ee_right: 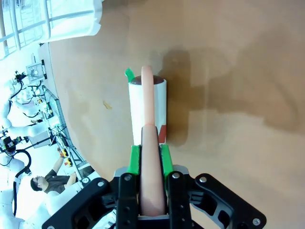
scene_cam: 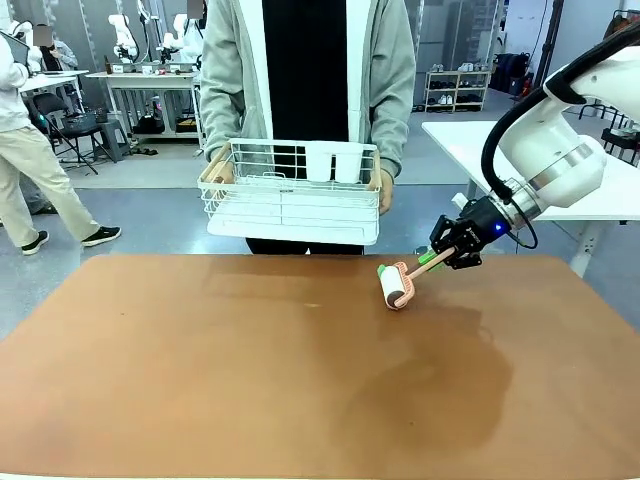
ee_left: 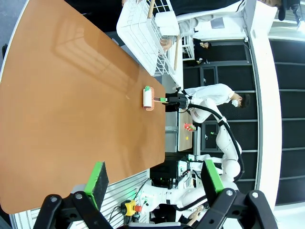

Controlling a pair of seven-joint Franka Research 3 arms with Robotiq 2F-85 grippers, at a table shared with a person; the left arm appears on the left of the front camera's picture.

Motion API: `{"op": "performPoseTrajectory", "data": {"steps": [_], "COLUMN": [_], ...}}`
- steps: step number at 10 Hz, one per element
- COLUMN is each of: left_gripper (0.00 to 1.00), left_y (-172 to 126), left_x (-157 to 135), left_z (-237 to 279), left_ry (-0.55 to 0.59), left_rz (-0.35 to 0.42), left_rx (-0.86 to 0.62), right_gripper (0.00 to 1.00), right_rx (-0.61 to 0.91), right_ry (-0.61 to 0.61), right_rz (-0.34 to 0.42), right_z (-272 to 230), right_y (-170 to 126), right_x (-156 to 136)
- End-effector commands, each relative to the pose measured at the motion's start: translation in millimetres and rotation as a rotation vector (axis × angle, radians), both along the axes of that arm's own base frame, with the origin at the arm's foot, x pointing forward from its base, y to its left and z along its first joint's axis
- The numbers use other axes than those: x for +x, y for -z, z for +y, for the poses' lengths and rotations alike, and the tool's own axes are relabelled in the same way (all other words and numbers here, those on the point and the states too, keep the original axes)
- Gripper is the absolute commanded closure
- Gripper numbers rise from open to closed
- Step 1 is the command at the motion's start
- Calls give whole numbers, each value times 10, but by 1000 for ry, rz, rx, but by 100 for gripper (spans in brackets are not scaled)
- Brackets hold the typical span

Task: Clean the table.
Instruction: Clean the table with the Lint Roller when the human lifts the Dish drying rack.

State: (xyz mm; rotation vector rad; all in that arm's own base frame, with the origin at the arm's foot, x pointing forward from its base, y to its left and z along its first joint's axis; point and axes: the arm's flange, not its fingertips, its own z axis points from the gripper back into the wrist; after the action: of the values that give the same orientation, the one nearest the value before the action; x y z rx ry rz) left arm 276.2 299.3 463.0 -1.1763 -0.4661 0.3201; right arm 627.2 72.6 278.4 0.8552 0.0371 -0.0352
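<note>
The reddish-brown table (scene_cam: pixel 200 370) spreads across the front view. A lint roller (scene_cam: pixel 397 289) with a white roll and a pink handle rests its roll on the table right of centre. My right gripper (scene_cam: pixel 447 257) is shut on the roller's handle, which runs between the green pads (ee_right: pixel 135 160) in the right wrist view, where the roll (ee_right: pixel 147 112) presses on the table (ee_right: pixel 238 71). My left gripper (ee_left: pixel 155 179) hangs open and empty over the table's near edge (ee_left: pixel 57 95), far from the roller (ee_left: pixel 148 98).
A person at the far side holds a white wire rack (scene_cam: pixel 290 190) with two white cups (scene_cam: pixel 333 162) just above the table's far edge. A small yellowish speck (ee_right: pixel 107 105) lies beside the roll. A white-topped table (scene_cam: pixel 480 140) stands at the back right.
</note>
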Motion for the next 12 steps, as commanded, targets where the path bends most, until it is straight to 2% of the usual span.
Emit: {"op": "performPoseTrajectory", "data": {"steps": [1,4,8,10,12], "left_gripper": [0,0,0,0,0], "left_y": [-23,-23,-23,-23,-23], "left_x": [-30,-30,-30,-30,-30], "left_z": [8,8,8,8,8], "left_ry": [4,4,4,4,4], "left_rz": [-30,-30,-30,-30,-30], "left_rx": [-12,-12,-12,-12,-12], "right_gripper": [79,79,79,79,79], "right_rx": [31,47,21,-163,-283], "right_ry": [63,71,107,85,82], "right_rz": [-16,-53,-47,-60,-25], "right_z": [88,263,145,39,-156], "right_y": [-248,-437,-1043,-1371,-1565], "right_x": [-161,-322,-653,-861,-946]}}
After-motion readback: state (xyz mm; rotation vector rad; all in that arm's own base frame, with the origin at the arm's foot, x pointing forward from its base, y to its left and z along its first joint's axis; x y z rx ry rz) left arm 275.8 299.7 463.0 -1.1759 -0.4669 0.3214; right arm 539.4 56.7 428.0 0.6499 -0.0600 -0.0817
